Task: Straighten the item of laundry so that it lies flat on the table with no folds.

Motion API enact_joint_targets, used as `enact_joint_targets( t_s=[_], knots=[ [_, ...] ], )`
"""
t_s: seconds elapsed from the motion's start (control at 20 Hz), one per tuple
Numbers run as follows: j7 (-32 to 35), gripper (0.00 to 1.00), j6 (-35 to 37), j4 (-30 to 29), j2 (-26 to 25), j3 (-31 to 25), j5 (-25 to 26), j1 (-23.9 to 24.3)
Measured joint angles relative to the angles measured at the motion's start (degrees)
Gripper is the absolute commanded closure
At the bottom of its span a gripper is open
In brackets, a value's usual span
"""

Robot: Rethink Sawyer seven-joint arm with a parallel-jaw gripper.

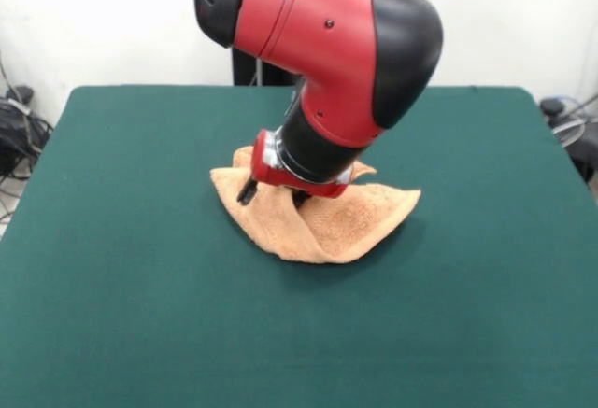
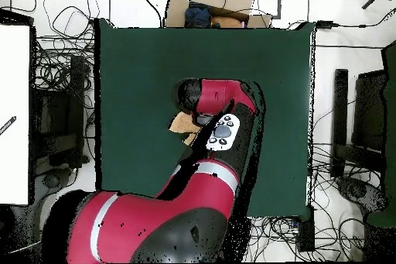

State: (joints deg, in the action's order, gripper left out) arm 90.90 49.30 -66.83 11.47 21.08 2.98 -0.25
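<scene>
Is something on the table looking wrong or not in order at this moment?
Yes, the towel is not flat. It lies bunched near the middle of the green table, with one layer folded over another and a raised ridge toward the front edge. The gripper is down on its top. Nothing looks spilled or damaged.

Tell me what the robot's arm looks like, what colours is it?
The arm is fat and rounded, shiny red with glossy black caps at its joints. A silver ring sits above the red wrist block, and the gripper has small black fingers. From overhead, the arm carries a white oval panel with grey buttons and a white stripe lower down.
</scene>
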Motion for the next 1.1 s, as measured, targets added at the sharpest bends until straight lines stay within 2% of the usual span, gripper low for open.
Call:
enact_joint_targets(
  t_s=[1.1],
  knots=[
    [0.00,0.00,0.01,-0.19,0.21,1.21,0.19,-0.04]
  ],
)
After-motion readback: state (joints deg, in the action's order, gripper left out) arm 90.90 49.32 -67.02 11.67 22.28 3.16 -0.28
